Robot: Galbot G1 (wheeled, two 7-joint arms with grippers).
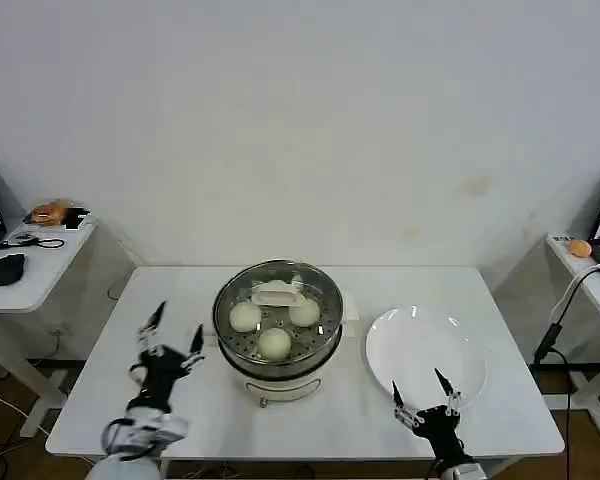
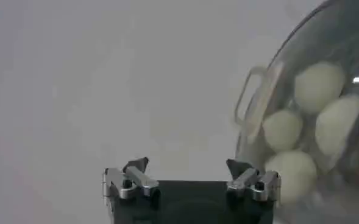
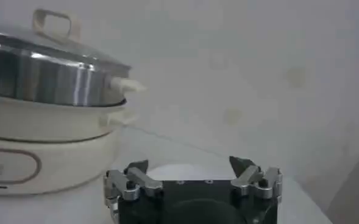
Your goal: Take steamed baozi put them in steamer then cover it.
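Head view: steamer [image 1: 278, 345] stood mid-worktop [image 1: 190, 290], closed by the cover [image 1: 278, 312] with its pale handle uppermost. Three steamed baozi [image 1: 274, 343] seen through the glass, a fourth hidden under the handle. White plate [image 1: 427, 353] lay bare to the right of the steamer, near but apart from it. Left claw [image 1: 176, 329] hovered just left of the steamer, fingers spread, holding nothing. Right claw [image 1: 425, 394] hung over the plate's near edge, well right of the steamer, fingers likewise spread and empty.

Left wrist view: left claw [image 2: 188, 176] parted wide, nothing between the tips. Cover [image 2: 270, 103] and its oblong handle close beside it; four steamed baozi [image 2: 281, 129] visible beneath the glass.

Right wrist view: right claw [image 3: 190, 173] parted wide and empty. Steamer [image 3: 42, 76] on its white base off to one side, cover [image 3: 51, 45] seated on its rim. Plate [image 3: 179, 170] just beyond the fingertips.
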